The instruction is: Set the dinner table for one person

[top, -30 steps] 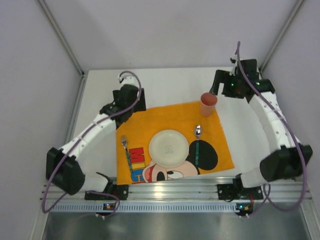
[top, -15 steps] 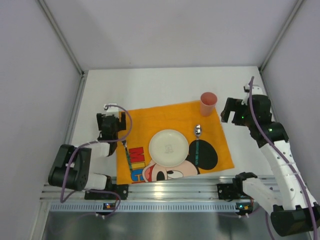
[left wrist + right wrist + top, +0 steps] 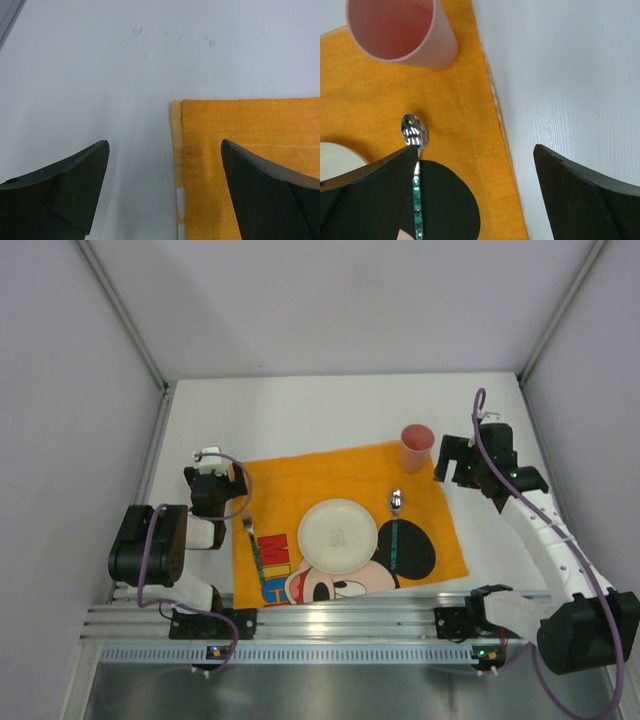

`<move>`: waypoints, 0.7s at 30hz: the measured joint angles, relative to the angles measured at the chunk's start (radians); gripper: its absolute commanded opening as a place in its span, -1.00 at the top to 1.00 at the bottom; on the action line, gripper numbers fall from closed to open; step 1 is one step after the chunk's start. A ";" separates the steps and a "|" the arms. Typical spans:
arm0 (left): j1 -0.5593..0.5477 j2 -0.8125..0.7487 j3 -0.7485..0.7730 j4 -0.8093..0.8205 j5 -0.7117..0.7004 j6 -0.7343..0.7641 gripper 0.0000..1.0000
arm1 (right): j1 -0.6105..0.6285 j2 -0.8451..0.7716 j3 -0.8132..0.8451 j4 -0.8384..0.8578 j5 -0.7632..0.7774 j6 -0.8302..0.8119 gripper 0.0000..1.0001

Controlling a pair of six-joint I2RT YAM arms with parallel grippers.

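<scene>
Orange Mickey Mouse cloth (image 3: pixel 305 480) with place setting.
White plate (image 3: pixel 338 535) mid-cloth; fork (image 3: pixel 256 552) along cloth's left edge, spoon (image 3: pixel 396 530) right, pink cup (image 3: pixel 417 447) far-right corner.

White dinner table (image 3: pixel 330 410), orange Mickey Mouse cloth (image 3: pixel 300 475) flat on it

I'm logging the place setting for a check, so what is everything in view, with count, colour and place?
large flat matte white tabletop: one, white, under everything.
orange Mickey Mouse cloth: one, orange with print, near middle of the tabletop.
round cream plate: one, cream, centre of the cloth.
pink cup: one, pink, upright at the cloth's far right corner.
green-handled metal spoon: one, silver and green, right of the plate.
green-handled metal fork: one, silver and green, left of the plate.
left gripper: one, black, open over the cloth's left edge.
right gripper: one, black, open over the cloth's right edge.
</scene>
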 measured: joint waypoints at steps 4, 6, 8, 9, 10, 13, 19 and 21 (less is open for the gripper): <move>0.000 0.000 0.000 0.023 0.013 -0.007 -0.97 | 0.000 -0.010 -0.149 0.185 0.058 -0.042 -1.00; 0.000 0.000 0.000 0.023 0.017 -0.008 -0.97 | 0.002 -0.021 -0.281 0.332 0.119 -0.097 -1.00; 0.000 0.000 0.000 0.023 0.021 -0.010 -0.97 | -0.002 -0.019 -0.428 0.516 0.155 -0.159 -0.99; 0.000 0.000 0.000 0.023 0.021 -0.010 -0.97 | -0.006 -0.014 -0.500 0.605 0.167 -0.187 -0.99; 0.000 0.000 0.000 0.023 0.023 -0.011 -0.97 | -0.011 -0.006 -0.561 0.694 0.169 -0.211 -1.00; 0.000 0.000 0.000 0.023 0.024 -0.011 -0.97 | -0.032 0.039 -0.730 1.010 0.138 -0.277 -1.00; 0.000 0.000 0.000 0.023 0.025 -0.011 -0.97 | -0.048 0.225 -0.791 1.520 0.038 -0.370 -0.99; 0.000 0.000 0.000 0.023 0.026 -0.011 -0.97 | -0.060 0.320 -0.782 1.655 0.036 -0.369 -1.00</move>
